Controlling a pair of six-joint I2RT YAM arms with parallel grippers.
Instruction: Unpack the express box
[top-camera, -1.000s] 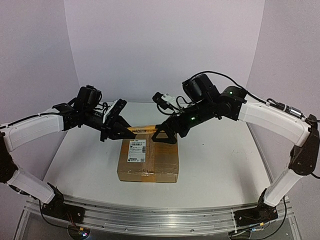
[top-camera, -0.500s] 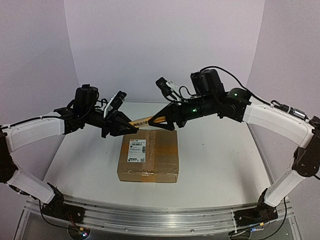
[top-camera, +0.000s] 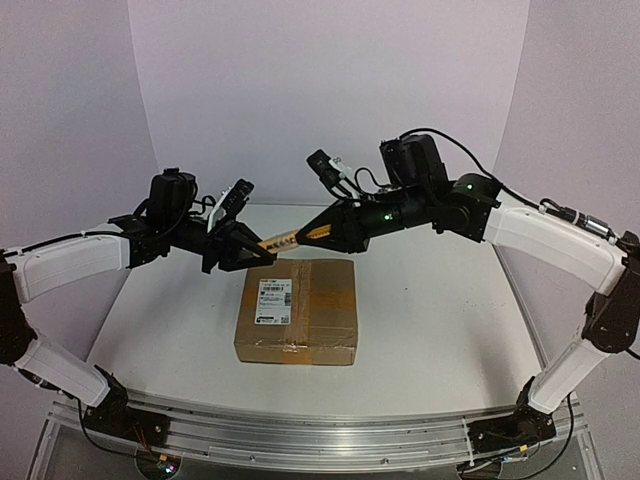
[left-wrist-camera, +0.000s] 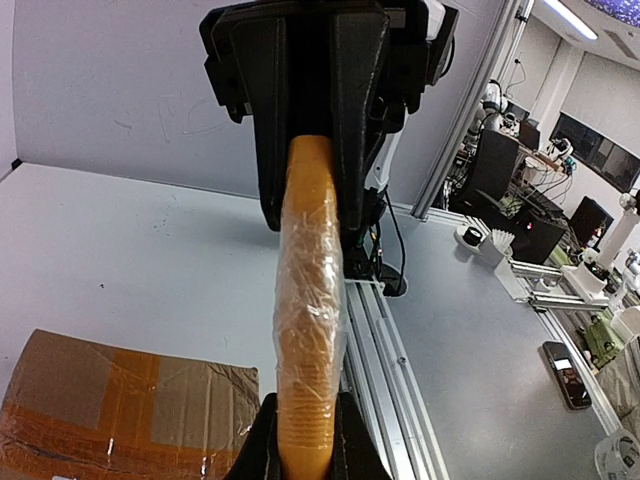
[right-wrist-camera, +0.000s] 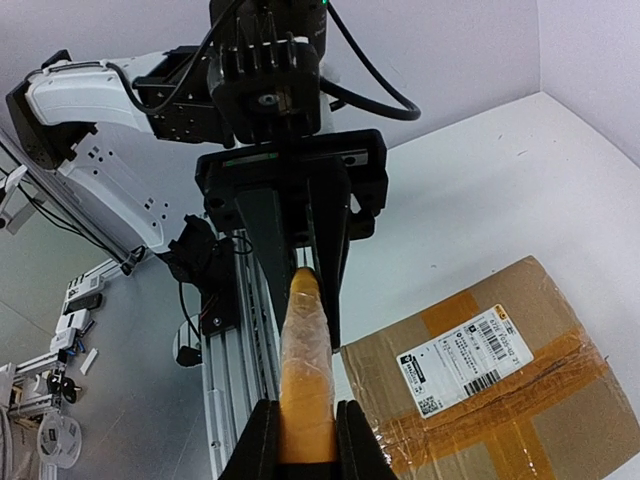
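The express box (top-camera: 298, 312) is a flat brown cardboard parcel with tan tape and a white label, lying mid-table; it also shows as the box (left-wrist-camera: 110, 410) and the box (right-wrist-camera: 500, 400). A slim yellow utility knife (top-camera: 284, 240) wrapped in clear film hangs in the air above the box's far edge, bridging both grippers. My left gripper (top-camera: 262, 252) is shut on one end of the knife (left-wrist-camera: 308, 300). My right gripper (top-camera: 306, 236) is shut on the other end of the knife (right-wrist-camera: 305, 370). Each wrist view shows the other gripper clamped at the far tip.
An aluminium rail (top-camera: 300, 430) runs along the table's near edge, with both arm bases on it. White walls close the back and both sides. The white shipping label (top-camera: 272, 300) sits on the box's left half.
My right gripper, open by the box's far edge a second ago, has risen toward the left gripper and shut on the knife's free end. The left gripper has lifted slightly, keeping its grip.
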